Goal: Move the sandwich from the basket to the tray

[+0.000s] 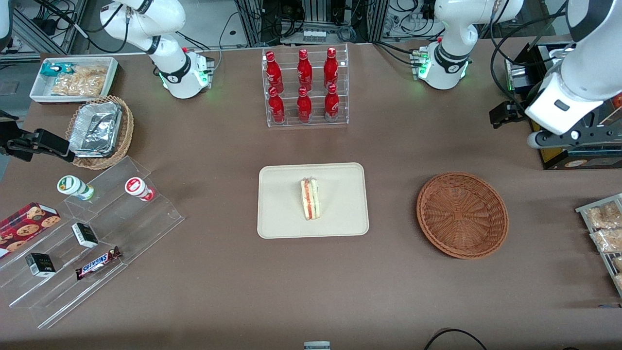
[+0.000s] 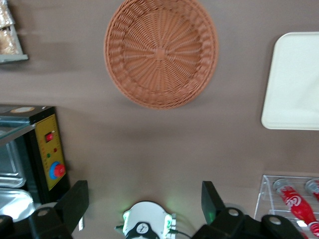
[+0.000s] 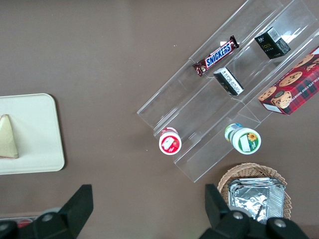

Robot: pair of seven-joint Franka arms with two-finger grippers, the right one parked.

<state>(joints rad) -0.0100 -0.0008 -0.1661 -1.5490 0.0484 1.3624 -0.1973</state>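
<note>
Right wrist view reads "SNICKERS" on a bar; gripper gapes, holding nothing, above the table.

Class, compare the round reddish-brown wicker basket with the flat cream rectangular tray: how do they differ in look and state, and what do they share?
The round reddish-brown wicker basket is a woven bowl; the flat cream rectangular tray is smooth with rounded corners. The basket holds nothing; the tray carries the triangular white-bread sandwich. The basket lies toward the working arm's end, the tray mid-table. Both rest on the brown table. The left arm's hand hangs open above the table, holding nothing.
</note>
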